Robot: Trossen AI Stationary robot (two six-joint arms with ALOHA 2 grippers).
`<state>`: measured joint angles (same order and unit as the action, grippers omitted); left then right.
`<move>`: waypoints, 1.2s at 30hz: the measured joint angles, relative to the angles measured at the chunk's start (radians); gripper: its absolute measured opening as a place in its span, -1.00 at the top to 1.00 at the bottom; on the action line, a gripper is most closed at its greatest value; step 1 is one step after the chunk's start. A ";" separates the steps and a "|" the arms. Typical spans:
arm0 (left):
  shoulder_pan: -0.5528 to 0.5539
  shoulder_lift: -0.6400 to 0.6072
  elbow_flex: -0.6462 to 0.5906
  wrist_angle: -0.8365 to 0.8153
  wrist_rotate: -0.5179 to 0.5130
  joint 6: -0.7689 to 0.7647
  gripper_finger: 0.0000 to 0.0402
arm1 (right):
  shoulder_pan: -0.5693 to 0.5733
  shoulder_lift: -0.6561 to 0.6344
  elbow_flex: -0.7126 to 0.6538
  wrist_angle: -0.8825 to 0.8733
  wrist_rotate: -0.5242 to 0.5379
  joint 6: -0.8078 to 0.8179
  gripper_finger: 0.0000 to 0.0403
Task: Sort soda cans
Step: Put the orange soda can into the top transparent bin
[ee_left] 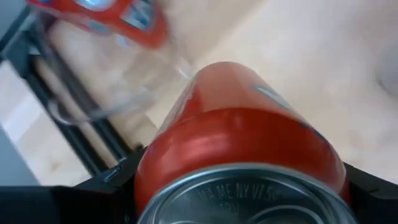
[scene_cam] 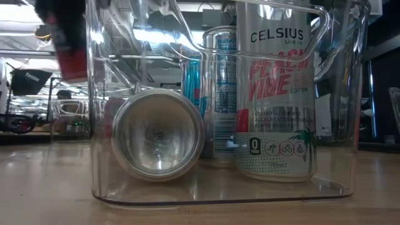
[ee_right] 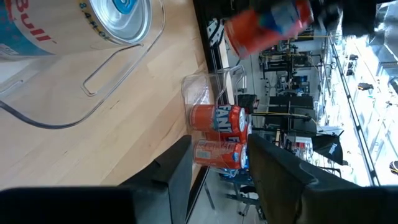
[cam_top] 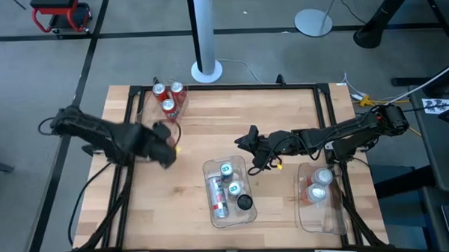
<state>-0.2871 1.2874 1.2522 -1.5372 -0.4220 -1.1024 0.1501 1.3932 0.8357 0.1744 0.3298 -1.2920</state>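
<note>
In the left wrist view a red soda can (ee_left: pixel 236 143) fills the space between my left gripper's (ee_left: pixel 239 186) fingers, its silver end facing the camera. From above, the left gripper (cam_top: pixel 167 145) hovers near the far-left clear bin (cam_top: pixel 155 112), which holds three red cans (cam_top: pixel 168 98). The held can (scene_cam: pixel 65 40) also shows raised in the low view. My right gripper (cam_top: pixel 252 149) is open and empty over the table's middle, beside the middle bin (cam_top: pixel 208 171). That bin holds several cans, one lying on its side (scene_cam: pixel 156 134). My left gripper pinches the red can by its side wall (ee_left: pixel 155 168), one finger (ee_left: pixel 102 183) on each side. The can lies along the fingers, its silver end toward the wrist. It is lifted clear of the table (scene_cam: pixel 65 40).
A third clear bin (cam_top: pixel 323 218) at the near right holds two silver-white cans (cam_top: pixel 320 184). A black frame (cam_top: pixel 223 86) runs around the wooden table top, and a white pole base (cam_top: pixel 206 70) stands beyond the far edge. Bare wood lies between the bins.
</note>
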 joint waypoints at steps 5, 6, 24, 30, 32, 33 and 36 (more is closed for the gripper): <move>0.235 -0.040 0.000 0.001 -0.032 0.134 -0.44 | 0.000 0.000 0.000 0.000 0.000 0.000 0.23; 0.281 -0.042 0.000 0.001 -0.034 0.168 -0.44 | 0.000 0.000 0.000 0.000 0.000 0.001 0.23; 0.858 -0.005 -0.006 0.136 -0.068 0.540 -0.44 | 0.000 0.000 0.000 -0.009 0.000 -0.007 0.23; 0.960 0.051 -0.073 0.190 -0.048 0.597 -0.44 | 0.000 0.000 0.000 -0.021 -0.001 -0.007 0.23; 0.997 0.059 -0.092 0.211 -0.046 0.617 -0.44 | 0.000 0.000 0.000 -0.023 -0.001 -0.007 0.23; 1.013 0.061 -0.100 0.230 -0.044 0.624 -0.44 | 0.000 0.000 0.000 -0.022 -0.001 -0.007 0.23; 1.055 0.061 -0.133 0.304 0.002 0.656 -0.44 | 0.000 0.000 0.000 -0.021 -0.001 -0.007 0.23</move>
<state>0.7677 1.3487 1.1194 -1.2332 -0.4202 -0.4465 0.1501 1.3933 0.8358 0.1532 0.3290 -1.2995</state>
